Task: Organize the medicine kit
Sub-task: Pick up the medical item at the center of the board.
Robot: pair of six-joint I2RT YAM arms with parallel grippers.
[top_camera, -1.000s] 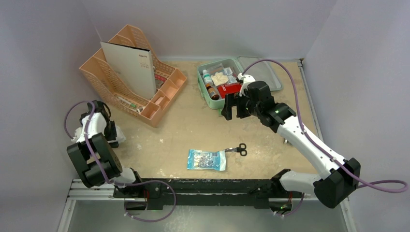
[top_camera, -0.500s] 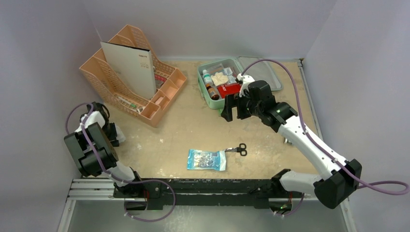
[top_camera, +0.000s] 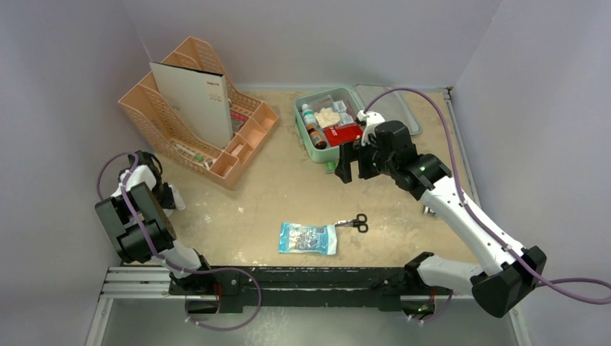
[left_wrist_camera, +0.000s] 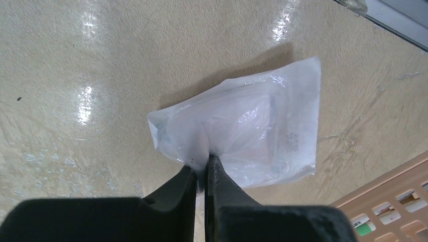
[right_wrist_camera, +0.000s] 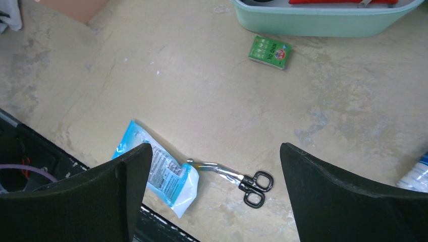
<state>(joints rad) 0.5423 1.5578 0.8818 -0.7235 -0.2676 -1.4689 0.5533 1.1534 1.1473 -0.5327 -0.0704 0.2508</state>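
- The left arm [top_camera: 137,223] is folded low at the far left of the worktop [top_camera: 288,194], wrist tipped down. The left pincer [left_wrist_camera: 202,164] is clenched on the near edge of a clear plastic pouch [left_wrist_camera: 252,131], which lies flat near the peach organizer [top_camera: 194,108].
- Near the front edge, a blue packet [top_camera: 308,238] and scissors [top_camera: 354,223] lie just beside each other.
- The medicine kit [top_camera: 298,124] sits open at the back, right of centre, with bottles [top_camera: 315,135] and a red pouch [top_camera: 341,135] inside. Its grey-lined lid [top_camera: 400,112] is laid flat to the right.
- The kit looks light and semi-stiff, and its loose contents would likely spill if it were tipped. The lid's free edge seems the best place to take hold for closing.
- The right arm [top_camera: 461,209] stretches forward. The right pincer [top_camera: 353,160] is released wide, hovering just in front of the kit above a small green packet [right_wrist_camera: 270,51].
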